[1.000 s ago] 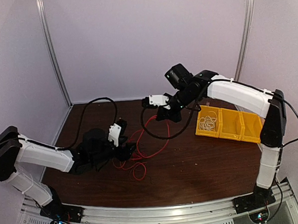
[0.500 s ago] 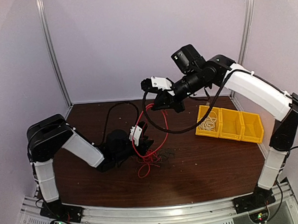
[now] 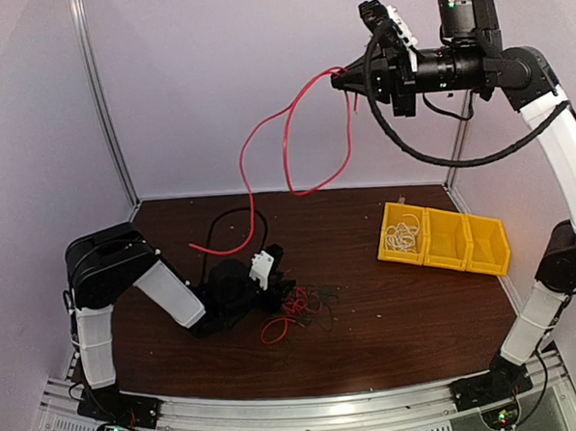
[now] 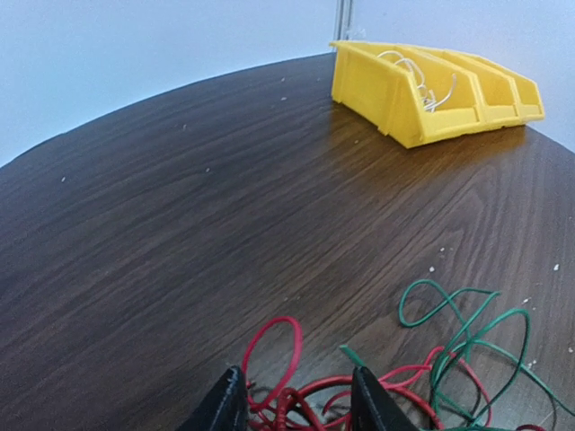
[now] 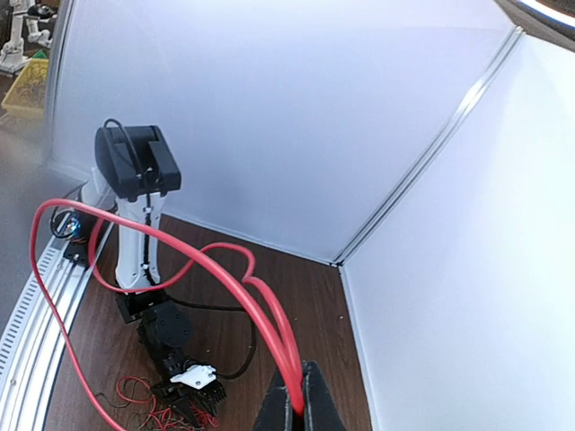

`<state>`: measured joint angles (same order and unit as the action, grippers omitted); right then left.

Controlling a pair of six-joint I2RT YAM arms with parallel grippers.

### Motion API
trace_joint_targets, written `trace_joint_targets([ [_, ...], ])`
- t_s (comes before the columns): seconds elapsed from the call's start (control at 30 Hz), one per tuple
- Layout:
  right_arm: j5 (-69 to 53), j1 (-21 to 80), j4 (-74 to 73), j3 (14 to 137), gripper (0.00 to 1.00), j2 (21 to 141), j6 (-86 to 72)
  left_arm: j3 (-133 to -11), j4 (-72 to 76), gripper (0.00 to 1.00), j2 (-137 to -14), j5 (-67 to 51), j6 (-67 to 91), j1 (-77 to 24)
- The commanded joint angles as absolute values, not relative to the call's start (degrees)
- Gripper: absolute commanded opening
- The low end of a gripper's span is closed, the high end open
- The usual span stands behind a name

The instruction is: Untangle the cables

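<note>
Two changes from half a second ago: my right gripper [image 3: 341, 78], clamped on the red cable [image 5: 289, 377], has risen high above the desk's [image 3: 409, 315] far edge, lifting long loops off the tangle [image 3: 298, 307]. My left gripper [image 4: 295, 409] stays low near the middle of the desk, jaws astride red strands; whether they pinch, I cannot tell. Dark wood-grain desk, yellow bins [image 3: 463, 240] at its right edge, pale walls [image 3: 213, 84].

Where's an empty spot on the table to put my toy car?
Bare table lies between the wire tangle and the yellow bins, and in front of the bins. It is crowded around the left claw, where that tangle piles up.
</note>
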<state>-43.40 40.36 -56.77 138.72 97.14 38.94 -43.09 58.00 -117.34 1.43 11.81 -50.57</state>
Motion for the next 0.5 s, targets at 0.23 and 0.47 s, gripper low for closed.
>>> trace_joint_targets([
  [0.23,-40.7,24.1,-47.9,128.1,0.0,91.4,32.3,-36.2,48.9,0.43,-109.4,13.0,17.7,-50.0],
  [0.47,-31.2,14.6,-39.3,106.5,0.0,83.5,29.6,-31.9,44.9,0.48,-98.7,12.6,17.3,-50.0],
])
